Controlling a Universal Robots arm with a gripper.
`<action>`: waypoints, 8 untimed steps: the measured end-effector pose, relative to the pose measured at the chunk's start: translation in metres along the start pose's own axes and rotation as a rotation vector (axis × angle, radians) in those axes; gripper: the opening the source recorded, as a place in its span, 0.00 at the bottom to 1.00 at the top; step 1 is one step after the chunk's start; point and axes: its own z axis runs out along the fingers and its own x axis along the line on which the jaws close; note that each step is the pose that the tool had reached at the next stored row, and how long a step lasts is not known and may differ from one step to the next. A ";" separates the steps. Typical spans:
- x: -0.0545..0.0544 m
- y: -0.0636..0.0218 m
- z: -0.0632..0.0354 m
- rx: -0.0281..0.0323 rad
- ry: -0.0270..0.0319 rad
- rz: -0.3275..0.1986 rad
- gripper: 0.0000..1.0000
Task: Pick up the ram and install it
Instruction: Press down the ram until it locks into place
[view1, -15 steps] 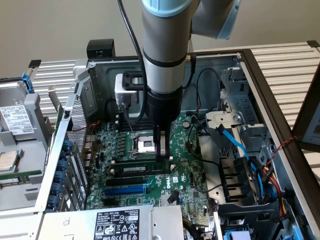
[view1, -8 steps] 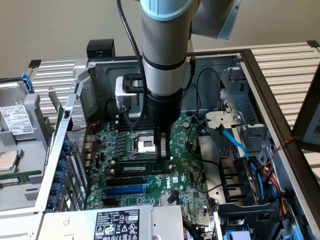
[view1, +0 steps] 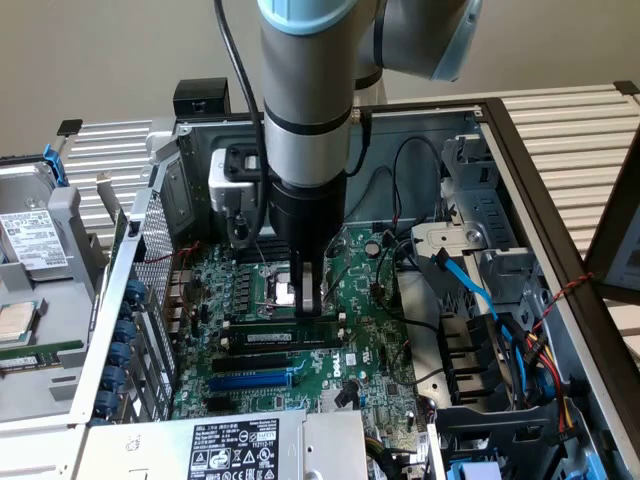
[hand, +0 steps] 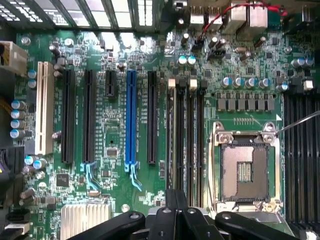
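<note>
My hand (view1: 308, 290) is black, below a silver-grey arm (view1: 305, 90) with pale blue caps, and under it the motherboard (hand: 115, 130) is deep green, dotted with tiny silver and blue-topped capacitors. Across the board run long black slots (hand: 90, 115), one bright blue slot (hand: 131, 117) and one cream-white slot (hand: 45, 107), beside a silver-framed socket (hand: 245, 170) with a grey centre. The ram (view1: 283, 335) is green with black chips and a white label, and light blue cables (view1: 470, 285) cross the grey case (view1: 560, 230).
</note>
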 end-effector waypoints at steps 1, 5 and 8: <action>0.000 0.0047 -0.0002 -0.0001 -0.0001 0.000 0.11; 0.001 0.0228 0.0004 -0.0001 -0.0025 0.000 0.11; 0.001 0.0364 0.0010 -0.0003 -0.0041 0.000 0.11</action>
